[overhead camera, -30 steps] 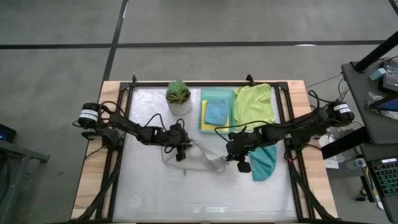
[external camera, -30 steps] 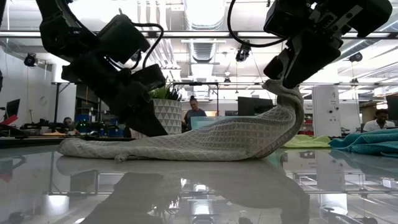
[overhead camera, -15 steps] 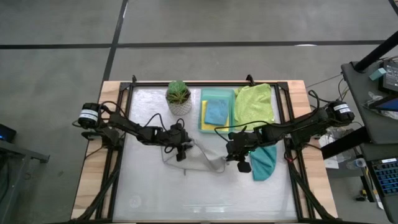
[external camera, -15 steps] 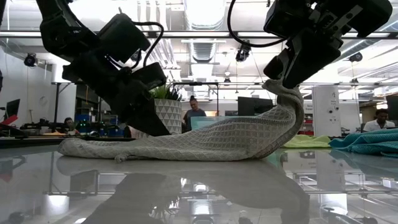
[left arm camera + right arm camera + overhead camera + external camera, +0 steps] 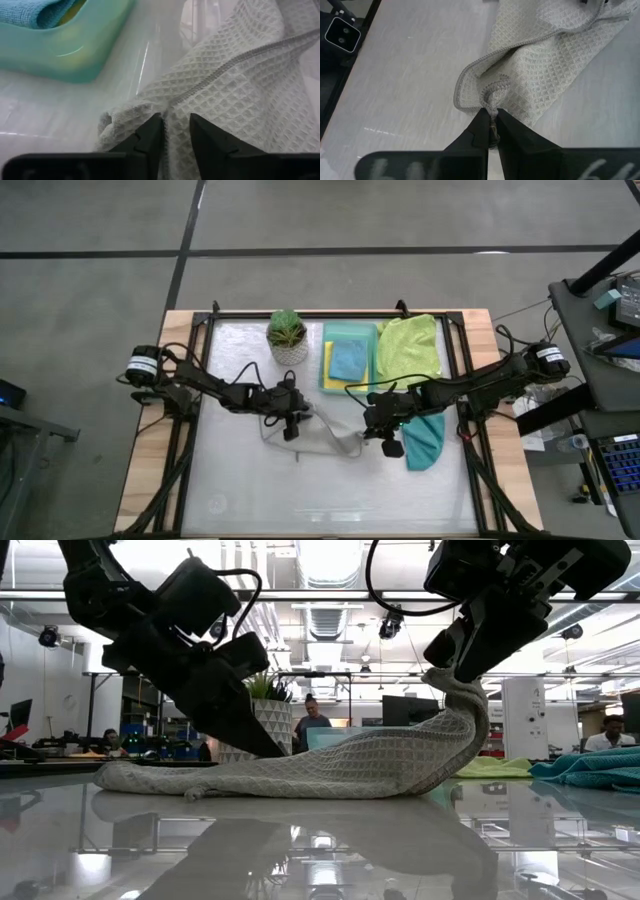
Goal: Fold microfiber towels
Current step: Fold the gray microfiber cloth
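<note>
The pale grey waffle-weave towel (image 5: 325,438) lies crumpled at the table's middle, most of it flat on the tabletop (image 5: 300,775). My left gripper (image 5: 298,422) stands at its left part with cloth between its fingers (image 5: 176,135). My right gripper (image 5: 366,436) is shut on its right end, which it holds raised (image 5: 455,690). A teal towel (image 5: 425,440) lies beside the right gripper. A lime green towel (image 5: 410,345) lies at the far right. A light blue towel (image 5: 348,360) rests on a yellow one in the mint tray (image 5: 350,332). My left gripper is closing on a raised fold of the grey towel (image 5: 175,107) between its two fingers, near the towel's far edge. The fingers slant down from the table's left. That part of the towel rests on the table. My right gripper pinches the towel's hemmed corner (image 5: 492,102) between its two fingers, slanting down from the table's right. The corner is lifted clear, and the cloth slopes down from it (image 5: 440,755) onto the table.
A small potted plant (image 5: 287,335) stands at the far edge, close behind my left gripper. The mint tray sits just beyond the towel. Bare tabletop (image 5: 320,490) stretches along the near side. People and desks show in the room beyond the table.
My left gripper has tipped slightly where it stands at the towel's left part. The towel and my right gripper stand as before.
</note>
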`<state>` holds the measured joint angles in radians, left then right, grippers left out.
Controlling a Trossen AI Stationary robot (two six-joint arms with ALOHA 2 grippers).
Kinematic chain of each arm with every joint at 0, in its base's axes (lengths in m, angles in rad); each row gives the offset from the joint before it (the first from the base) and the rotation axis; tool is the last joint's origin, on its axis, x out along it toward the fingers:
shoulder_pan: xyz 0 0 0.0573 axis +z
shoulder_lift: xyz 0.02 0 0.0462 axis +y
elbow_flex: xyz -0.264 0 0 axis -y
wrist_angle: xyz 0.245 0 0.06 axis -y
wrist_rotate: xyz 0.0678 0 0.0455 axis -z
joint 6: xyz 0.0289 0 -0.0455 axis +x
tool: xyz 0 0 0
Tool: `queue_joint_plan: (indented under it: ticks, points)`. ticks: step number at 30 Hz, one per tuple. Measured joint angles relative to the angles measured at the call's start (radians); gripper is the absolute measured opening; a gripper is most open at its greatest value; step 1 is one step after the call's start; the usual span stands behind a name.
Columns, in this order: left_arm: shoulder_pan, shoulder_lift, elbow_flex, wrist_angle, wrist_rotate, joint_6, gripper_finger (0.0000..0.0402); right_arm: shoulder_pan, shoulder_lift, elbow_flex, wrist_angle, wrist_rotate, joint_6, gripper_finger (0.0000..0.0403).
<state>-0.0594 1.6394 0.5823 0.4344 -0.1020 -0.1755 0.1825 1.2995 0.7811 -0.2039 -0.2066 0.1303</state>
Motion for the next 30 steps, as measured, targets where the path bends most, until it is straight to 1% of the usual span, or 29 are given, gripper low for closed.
queue_joint_plan:
  ticks: [6,9,12,15,19,23,25,30]
  points:
    - [0.000,0.000,0.000,0.002,0.000,0.029,0.0009,0.000,0.000,0.000,0.000,0.000,0.000,0.0013]
    - [-0.003,-0.004,0.004,0.002,-0.003,0.046,0.0003,0.000,0.000,0.000,0.001,0.000,0.000,0.0013]
    - [-0.018,-0.051,0.004,-0.001,-0.001,0.088,0.0001,0.000,-0.003,0.000,0.001,0.000,0.004,0.0013]
    - [-0.049,-0.148,0.000,-0.017,0.023,0.156,0.0001,0.000,-0.021,0.008,-0.002,-0.001,0.008,0.0013]
    - [-0.112,-0.329,0.000,-0.082,0.045,0.230,0.0000,0.001,-0.078,0.021,-0.001,-0.010,0.015,0.0013]
    - [-0.170,-0.524,-0.001,-0.152,0.040,0.234,0.0000,0.001,-0.156,0.036,0.000,-0.010,0.053,0.0013]
    - [-0.196,-0.610,-0.001,-0.172,0.015,0.228,0.0000,0.001,-0.193,0.048,0.003,-0.010,0.080,0.0013]
    - [-0.236,-0.781,0.006,-0.207,-0.012,0.216,0.0000,0.000,-0.264,0.079,0.007,-0.009,0.143,0.0013]
